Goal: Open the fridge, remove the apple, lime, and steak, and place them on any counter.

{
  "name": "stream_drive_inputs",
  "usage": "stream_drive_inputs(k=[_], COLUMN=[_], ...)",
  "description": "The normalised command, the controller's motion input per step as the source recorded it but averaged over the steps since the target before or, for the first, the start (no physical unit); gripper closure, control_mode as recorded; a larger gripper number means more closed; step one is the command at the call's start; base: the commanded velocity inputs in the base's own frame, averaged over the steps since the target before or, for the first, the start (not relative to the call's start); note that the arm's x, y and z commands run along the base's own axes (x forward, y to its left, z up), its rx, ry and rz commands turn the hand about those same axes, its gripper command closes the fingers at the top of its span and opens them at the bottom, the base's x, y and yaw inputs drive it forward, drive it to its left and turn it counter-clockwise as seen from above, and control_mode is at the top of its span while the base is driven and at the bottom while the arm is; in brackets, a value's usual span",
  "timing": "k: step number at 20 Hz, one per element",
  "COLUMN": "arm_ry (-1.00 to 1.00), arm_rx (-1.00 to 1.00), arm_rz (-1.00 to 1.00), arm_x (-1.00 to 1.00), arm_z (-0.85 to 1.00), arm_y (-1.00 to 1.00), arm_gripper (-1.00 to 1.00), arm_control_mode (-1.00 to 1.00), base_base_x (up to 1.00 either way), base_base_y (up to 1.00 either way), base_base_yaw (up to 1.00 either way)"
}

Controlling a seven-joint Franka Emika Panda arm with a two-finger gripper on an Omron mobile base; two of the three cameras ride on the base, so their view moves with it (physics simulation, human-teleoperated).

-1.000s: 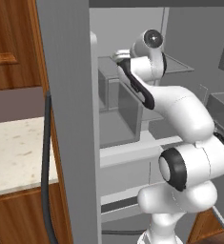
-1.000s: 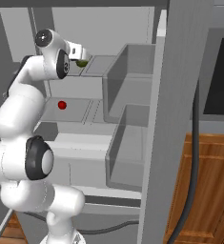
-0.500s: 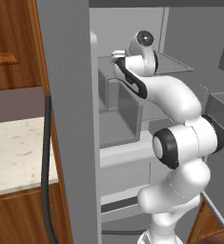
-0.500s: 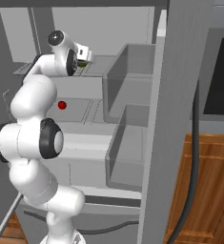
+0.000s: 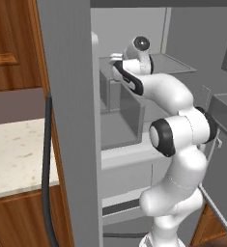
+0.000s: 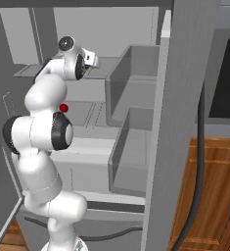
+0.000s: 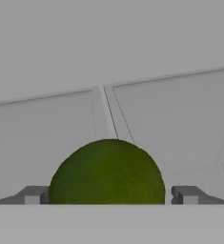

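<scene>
- The tall grey French-door fridge stands open, its dark vertical bar handle showing on the near door edge, and the white arm reaches up into the upper shelf area.
- In the hand view the small round dark green lime sits squarely between the two small dark finger tips of the two-finger gripper. The tips stand just outside its sides, about a lime's width apart; whether they press it or leave a hair of space I cannot tell.
- Whether the lime rests on the grey shelf or hangs lifted in the grip is also unclear from here.
- Risk one, as I judge it: a round, smooth ball held only at its widest point can roll or squirt out if the grip is light, dropping onto the shelf or down into the fridge.
- Risk two: pulling back out, the hand passes close to the grey door bins and the door edge; a bump there could knock the lime free.
- The small round bright red apple lies on a lower shelf, just beside the arm's upper link; a wide swing of the elbow could nudge it.
- The cream, lightly speckled stone counter lies to the left beyond the open door, so the carry has to clear that door.
</scene>
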Motion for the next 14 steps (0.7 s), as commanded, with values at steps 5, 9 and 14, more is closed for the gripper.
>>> stream_drive_inputs(k=[5, 9, 14], arm_ry=[0.00, 0.00, -0.07], arm_rx=[0.02, 0.00, 0.06], arm_rz=[0.00, 0.00, 0.00], arm_x=[0.44, -0.04, -0.87], arm_z=[-0.16, -0.26, -0.26], arm_y=[0.06, 0.00, -0.29], arm_gripper=[1.00, 1.00, 1.00], arm_control_mode=[-1.00, -1.00, -1.00], base_base_x=[0.00, 0.00, 0.00], base_base_y=[0.00, 0.00, 0.00], base_base_yaw=[0.00, 0.00, 0.00])
